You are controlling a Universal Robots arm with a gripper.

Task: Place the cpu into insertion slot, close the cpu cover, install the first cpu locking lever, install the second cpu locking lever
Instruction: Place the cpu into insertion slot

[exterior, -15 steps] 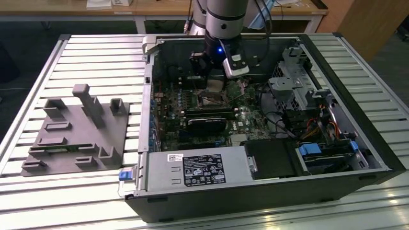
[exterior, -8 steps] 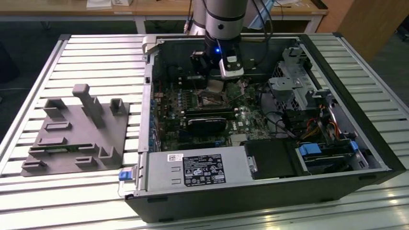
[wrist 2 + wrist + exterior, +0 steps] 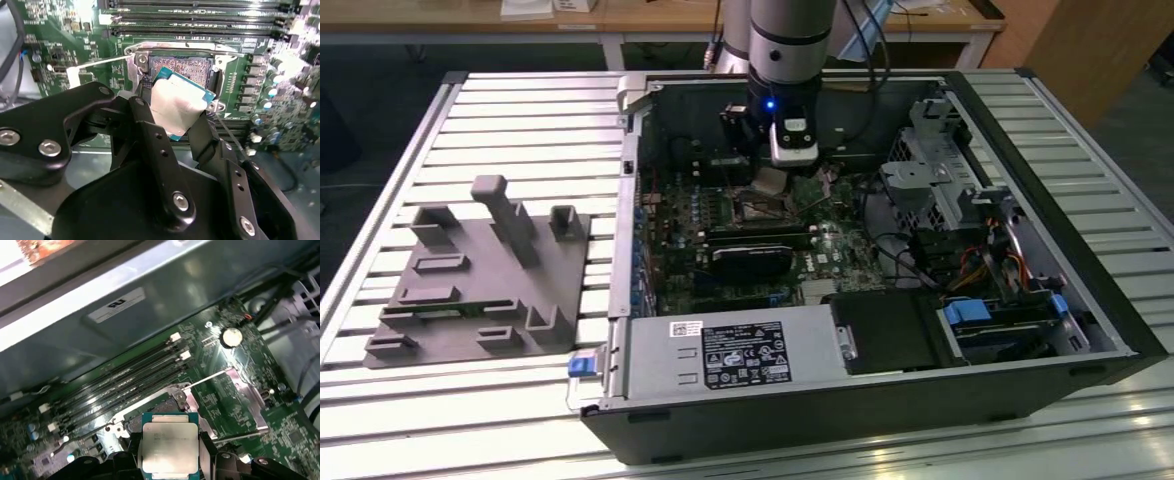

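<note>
We grip the cpu (image 3: 182, 102) in our tool (image 3: 174, 114) just above the empty insertion slot (image 3: 182, 67), unseated, with the cpu cover (image 3: 248, 390) open and the locking levers (image 3: 207, 378) unlatched.

PC case (image 3: 1067, 200) lies open on bench (image 3: 520, 120), w/ fixture block (image 3: 480, 280) beside it on exterior view's left. Inside, cpu (image 3: 177, 107) sits clamped in pincer (image 3: 175, 116) over insertion slot (image 3: 182, 67), memory slots (image 3: 190, 22) alongside.

Silvery-grey cpu (image 3: 177, 107) edged teal, black fingers (image 3: 146, 131), green circuit board (image 3: 65, 30), black-rimmed insertion slot (image 3: 182, 67)
</note>
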